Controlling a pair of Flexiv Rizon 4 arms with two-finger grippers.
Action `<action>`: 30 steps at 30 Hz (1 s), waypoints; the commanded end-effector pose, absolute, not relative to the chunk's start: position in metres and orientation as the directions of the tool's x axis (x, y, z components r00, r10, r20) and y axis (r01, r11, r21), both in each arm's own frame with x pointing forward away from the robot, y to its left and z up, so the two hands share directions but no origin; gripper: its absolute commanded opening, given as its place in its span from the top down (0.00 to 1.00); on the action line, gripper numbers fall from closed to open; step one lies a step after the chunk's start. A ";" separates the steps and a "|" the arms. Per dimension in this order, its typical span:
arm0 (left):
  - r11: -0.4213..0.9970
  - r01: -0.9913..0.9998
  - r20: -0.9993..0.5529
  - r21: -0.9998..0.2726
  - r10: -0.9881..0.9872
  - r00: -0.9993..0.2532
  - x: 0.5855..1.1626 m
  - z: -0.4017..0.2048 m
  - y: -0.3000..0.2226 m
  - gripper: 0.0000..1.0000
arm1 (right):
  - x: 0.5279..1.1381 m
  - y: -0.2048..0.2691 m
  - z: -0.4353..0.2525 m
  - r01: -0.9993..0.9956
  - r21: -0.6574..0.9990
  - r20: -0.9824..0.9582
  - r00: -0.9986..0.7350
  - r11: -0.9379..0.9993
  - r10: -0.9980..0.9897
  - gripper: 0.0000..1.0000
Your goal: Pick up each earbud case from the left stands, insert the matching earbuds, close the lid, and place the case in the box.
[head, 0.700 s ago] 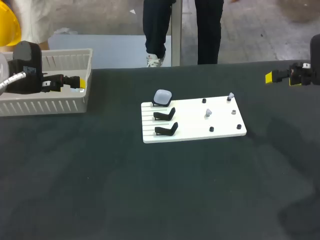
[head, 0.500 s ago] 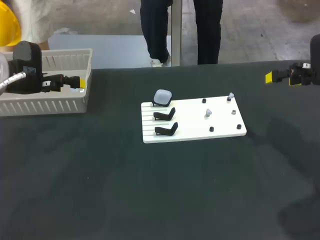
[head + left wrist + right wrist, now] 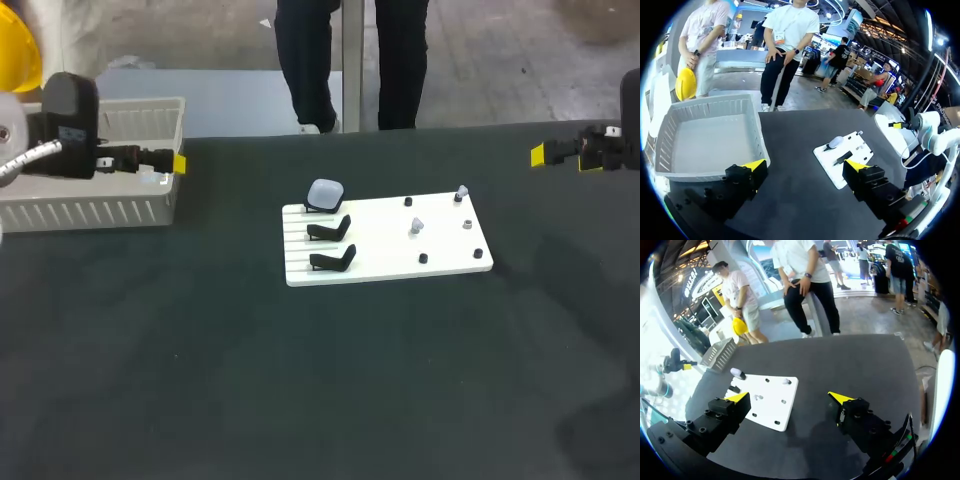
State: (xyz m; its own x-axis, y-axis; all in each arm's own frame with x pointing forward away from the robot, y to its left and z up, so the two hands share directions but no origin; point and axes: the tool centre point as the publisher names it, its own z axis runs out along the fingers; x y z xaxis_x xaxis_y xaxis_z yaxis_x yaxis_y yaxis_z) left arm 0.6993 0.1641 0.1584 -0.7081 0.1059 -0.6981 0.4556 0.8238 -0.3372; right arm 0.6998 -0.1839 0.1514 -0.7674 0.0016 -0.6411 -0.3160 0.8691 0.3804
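Observation:
A pale grey earbud case point(image 3: 325, 193) sits on the rearmost of three black stands at the left end of a white board point(image 3: 388, 262); the two nearer stands point(image 3: 331, 231) are bare. Two small grey earbuds point(image 3: 416, 226) stand on pegs at the board's right half. My left gripper point(image 3: 172, 168) hovers open at the right rim of the white basket point(image 3: 100, 210), well left of the board. Ahead of the open left gripper point(image 3: 805, 167) lie the case point(image 3: 836, 142) and the basket point(image 3: 757, 125). My right gripper point(image 3: 548, 155) hangs open at the far right, empty, with the board point(image 3: 771, 400) beyond its fingers.
Several small black pegs point(image 3: 423, 258) dot the board's right half. The basket point(image 3: 720, 354) stands at the table's back left corner. Dark tabletop point(image 3: 320, 380) stretches in front of the board and between it and each gripper.
My left arm has shifted to the right, bringing its gripper out past the basket's right rim. The right arm, the board and the case have stayed put.

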 end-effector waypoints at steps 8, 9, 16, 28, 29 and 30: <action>0.079 0.991 -0.934 0.111 0.350 0.076 0.705 0.151 0.151 0.00 | 0.700 -0.184 0.151 -0.318 0.381 -0.642 -0.767 0.868 0.001 0.00; 0.079 0.991 -0.934 0.111 0.350 0.076 0.705 0.151 0.151 0.00 | 0.700 -0.184 0.151 -0.318 0.381 -0.642 -0.767 0.868 0.001 0.00; 0.079 0.991 -0.934 0.111 0.350 0.076 0.705 0.151 0.151 0.00 | 0.700 -0.184 0.151 -0.318 0.381 -0.642 -0.767 0.868 0.001 0.00; 0.106 0.992 -0.919 0.069 0.393 0.022 0.698 0.137 0.119 0.00 | 0.700 -0.184 0.151 -0.318 0.381 -0.642 -0.767 0.868 0.001 0.00; 0.115 0.991 -0.915 0.062 0.404 0.011 0.699 0.135 0.113 0.00 | 0.700 -0.184 0.151 -0.318 0.381 -0.642 -0.767 0.868 0.001 0.00; 0.133 0.990 -0.916 0.048 0.401 -0.010 0.700 0.133 0.107 0.00 | 0.700 -0.184 0.151 -0.318 0.381 -0.642 -0.767 0.868 0.001 0.00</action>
State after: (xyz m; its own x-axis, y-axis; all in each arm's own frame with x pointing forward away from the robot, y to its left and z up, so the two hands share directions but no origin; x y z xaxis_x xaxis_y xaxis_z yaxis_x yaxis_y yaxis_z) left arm 0.6874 0.1222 0.1440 0.0009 0.4385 -0.8987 0.9848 0.1559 0.0771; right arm 0.6998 -0.1838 0.1513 -0.7675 0.0014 -0.6411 -0.3160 0.8692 0.3803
